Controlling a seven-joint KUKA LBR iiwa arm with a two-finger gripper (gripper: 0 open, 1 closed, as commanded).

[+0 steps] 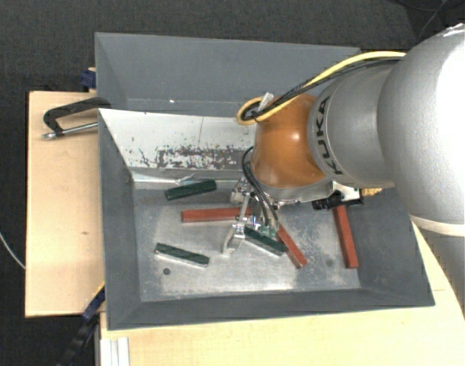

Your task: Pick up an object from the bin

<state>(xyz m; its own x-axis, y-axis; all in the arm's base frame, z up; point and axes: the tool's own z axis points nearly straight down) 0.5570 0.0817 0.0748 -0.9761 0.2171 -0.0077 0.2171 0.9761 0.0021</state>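
Observation:
My gripper [251, 235] is low over the middle of the bin floor, under the orange wrist cover. It is open: one silver fingertip [232, 242] points down to the left, the other stands near the far edge of a short dark green bar [267, 242]. That green bar lies flat between and just right of the fingers, and I cannot tell whether they touch it. A red bar [293, 252] lies slanted against the green bar's right end. Another long red bar [209, 215] rests just left of the gripper.
A dark green bar [190, 190] lies near the back wall and another [181, 255] at the front left of the floor. A red bar [345, 237] lies along the right slope. The arm and its cover hang over the bin's right half.

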